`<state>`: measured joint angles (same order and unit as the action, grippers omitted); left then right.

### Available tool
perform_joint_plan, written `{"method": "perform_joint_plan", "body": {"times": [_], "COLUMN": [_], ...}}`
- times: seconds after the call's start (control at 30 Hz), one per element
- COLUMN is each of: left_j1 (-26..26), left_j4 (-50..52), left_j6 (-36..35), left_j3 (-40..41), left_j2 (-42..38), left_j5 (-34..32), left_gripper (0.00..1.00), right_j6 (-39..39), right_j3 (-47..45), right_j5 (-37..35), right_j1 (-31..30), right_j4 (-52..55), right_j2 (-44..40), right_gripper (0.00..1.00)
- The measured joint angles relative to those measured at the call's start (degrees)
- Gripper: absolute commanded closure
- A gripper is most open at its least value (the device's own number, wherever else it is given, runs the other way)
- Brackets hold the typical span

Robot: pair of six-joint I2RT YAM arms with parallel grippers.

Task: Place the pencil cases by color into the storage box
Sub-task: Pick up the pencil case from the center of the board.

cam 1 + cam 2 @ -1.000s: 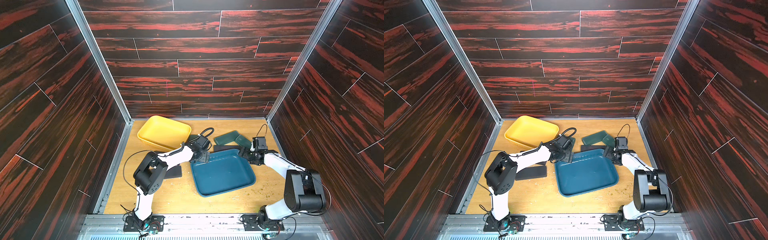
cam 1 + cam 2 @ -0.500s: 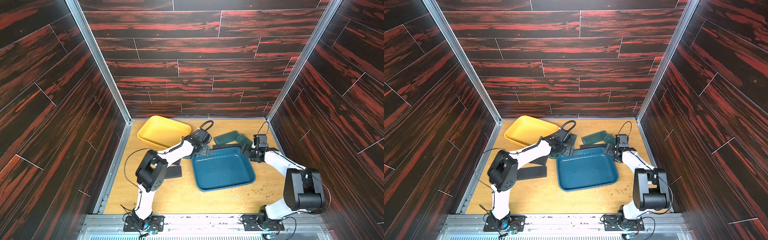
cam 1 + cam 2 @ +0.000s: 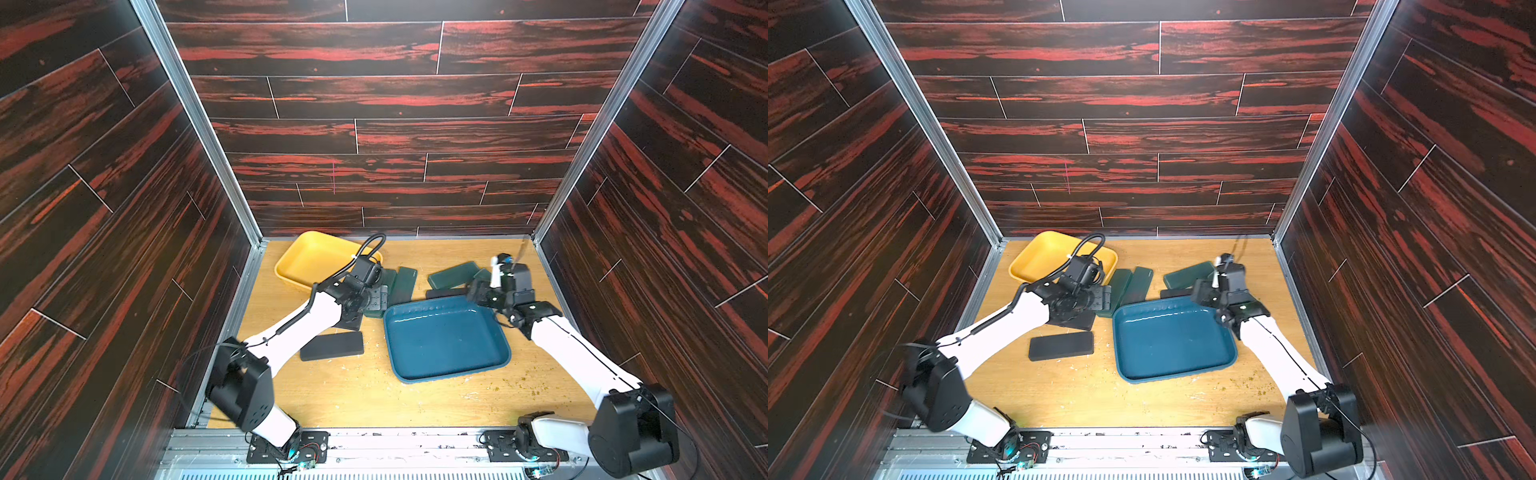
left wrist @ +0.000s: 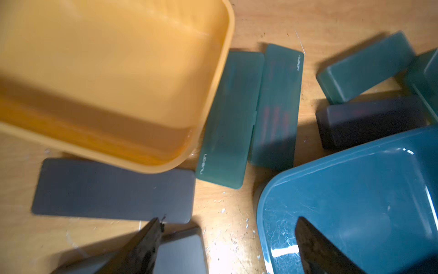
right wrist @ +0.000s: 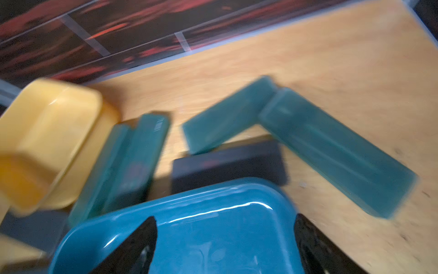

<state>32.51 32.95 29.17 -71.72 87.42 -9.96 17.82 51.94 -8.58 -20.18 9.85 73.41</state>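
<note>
Both arms have withdrawn from the blue tray (image 3: 446, 345); left gripper (image 4: 227, 246) and right gripper (image 5: 225, 246) hang open and empty, no pencil cases sorted.

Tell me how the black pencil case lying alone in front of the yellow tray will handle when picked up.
The black pencil case looks like a stiff, hard shell, so it should probably not flex. It lies flat on the table with a low profile, so a gripper may struggle to get under its edges. Its flat shape suggests it will slide when pushed, not roll.
</note>
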Motion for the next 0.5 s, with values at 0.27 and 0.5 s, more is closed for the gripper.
{"method": "perform_joint_plan", "body": {"times": [0.27, 0.5], "left_j1": [-9.01, -19.39], "left_j4": [4.37, 9.33], "left_j6": [8.50, 17.20], "left_j3": [9.51, 17.51], "left_j2": [-13.77, -26.45], "left_j5": [-2.25, -4.81], "left_gripper": [0.12, 0.09], "right_j6": [-12.81, -23.41], "right_j3": [1.01, 6.23], "right_j5": [8.48, 17.44], "right_j1": [-17.07, -28.70], "right_j4": [-8.85, -14.16], "right_j2": [1.86, 13.81], "right_gripper": [0.09, 0.10]}}
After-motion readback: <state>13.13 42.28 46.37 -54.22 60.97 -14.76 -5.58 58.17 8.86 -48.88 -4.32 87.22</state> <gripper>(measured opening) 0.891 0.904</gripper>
